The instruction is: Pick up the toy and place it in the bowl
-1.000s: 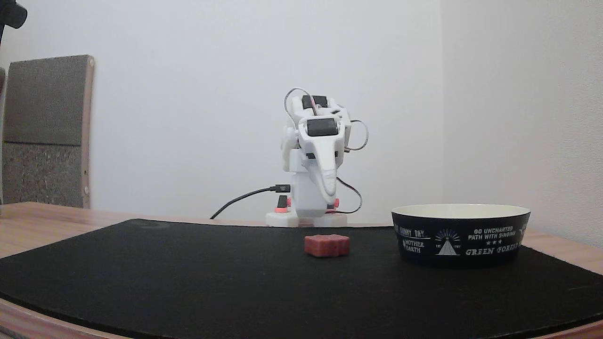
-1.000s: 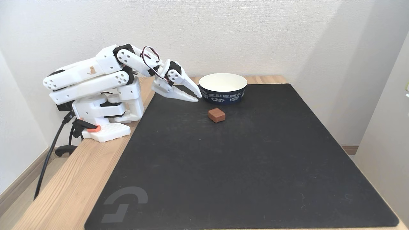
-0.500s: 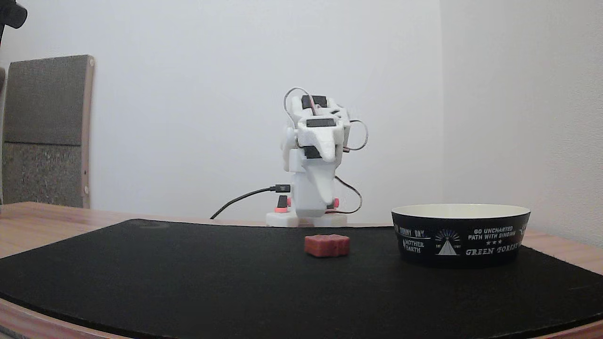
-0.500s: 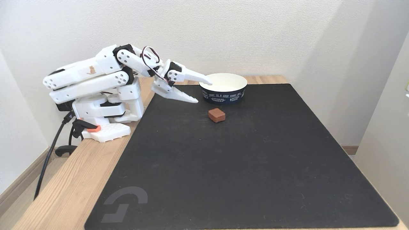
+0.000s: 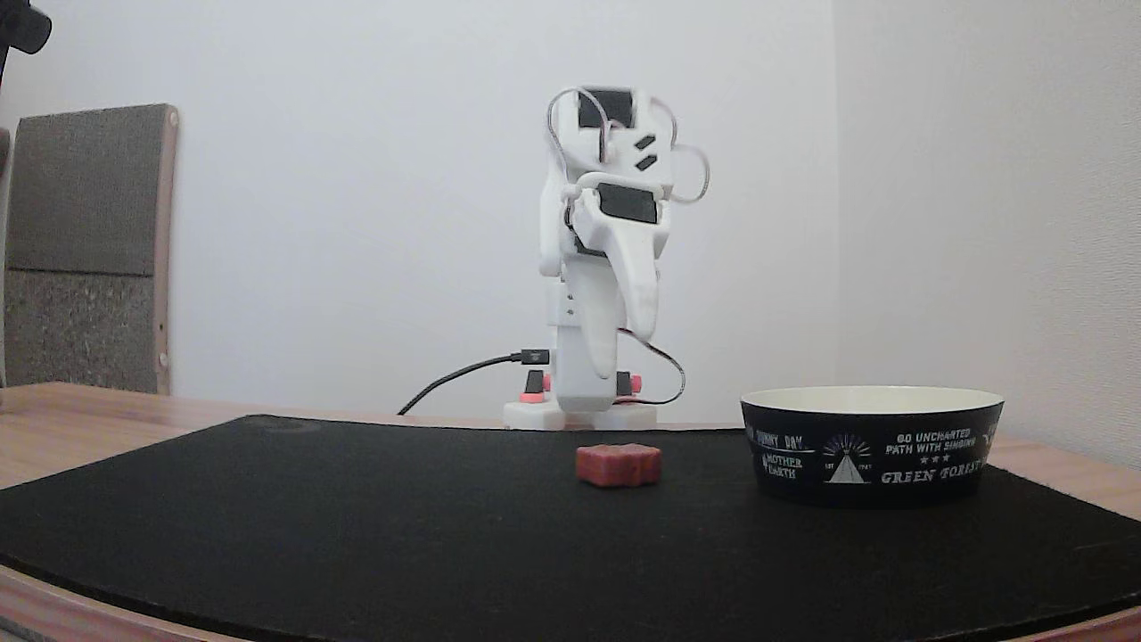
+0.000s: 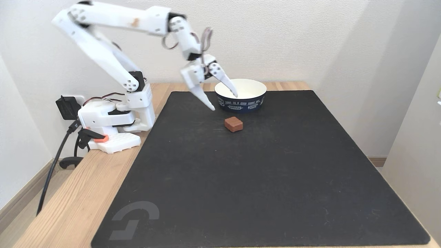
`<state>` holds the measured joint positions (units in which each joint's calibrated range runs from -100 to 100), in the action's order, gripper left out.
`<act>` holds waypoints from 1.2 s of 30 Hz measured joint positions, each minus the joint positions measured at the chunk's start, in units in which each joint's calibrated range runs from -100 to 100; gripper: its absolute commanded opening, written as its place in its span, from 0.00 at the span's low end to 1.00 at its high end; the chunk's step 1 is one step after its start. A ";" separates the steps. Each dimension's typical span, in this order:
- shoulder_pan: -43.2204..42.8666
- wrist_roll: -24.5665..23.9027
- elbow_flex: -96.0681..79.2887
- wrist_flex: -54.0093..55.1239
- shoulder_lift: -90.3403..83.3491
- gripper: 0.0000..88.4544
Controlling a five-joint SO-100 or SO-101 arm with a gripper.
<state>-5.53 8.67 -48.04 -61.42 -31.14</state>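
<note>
Fixed views both show a black rectangular mat (image 6: 262,179), a white jointed arm (image 6: 113,20), a black cream-lined round bowl (image 6: 241,102), an empty white gripper (image 6: 224,102) with fingers spread, and a dull-red matte toy block (image 6: 234,124) lying on the mat near the bowl.

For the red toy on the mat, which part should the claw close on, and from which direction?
Probably from straight above, closing on two opposite side faces. The toy lies flat and low on the black mat, apart from the bowl, so its sides are free. The open claw hangs above the mat, up-left of it.
</note>
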 measured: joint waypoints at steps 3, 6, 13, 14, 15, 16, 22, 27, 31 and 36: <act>0.00 1.03 9.07 -6.16 8.41 0.32; 0.17 1.03 20.78 -13.51 19.48 0.32; 0.25 6.38 35.43 -15.79 36.14 0.32; 0.08 7.82 35.71 -14.18 37.64 0.32; 0.17 8.13 35.81 -13.59 37.72 0.32; 0.42 8.49 35.90 -12.83 38.30 0.32; 0.83 8.85 35.90 -9.62 41.80 0.32; 0.92 9.06 35.99 -9.46 44.96 0.31; 1.25 9.11 36.37 -9.46 46.46 0.27; 0.58 8.65 36.66 -7.85 46.96 0.03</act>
<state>-4.95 17.32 -11.38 -69.27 15.82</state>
